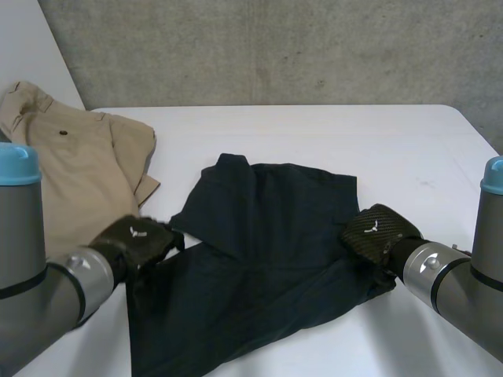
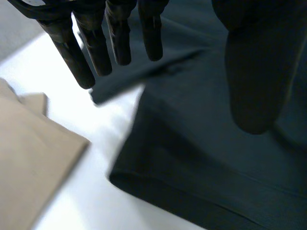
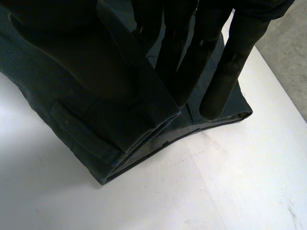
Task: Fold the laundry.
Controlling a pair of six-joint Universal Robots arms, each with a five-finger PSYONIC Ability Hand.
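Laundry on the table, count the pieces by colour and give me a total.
dark garment: 1
tan garment: 1
Total: 2

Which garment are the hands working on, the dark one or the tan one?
The dark navy garment mid-table: left hand and right hand sit at its opposite edges. The tan trousers lie aside.

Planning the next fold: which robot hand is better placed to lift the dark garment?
Right. The right robot hand pinches the dark garment at its edge; the left robot hand hangs open over it, holding nothing.
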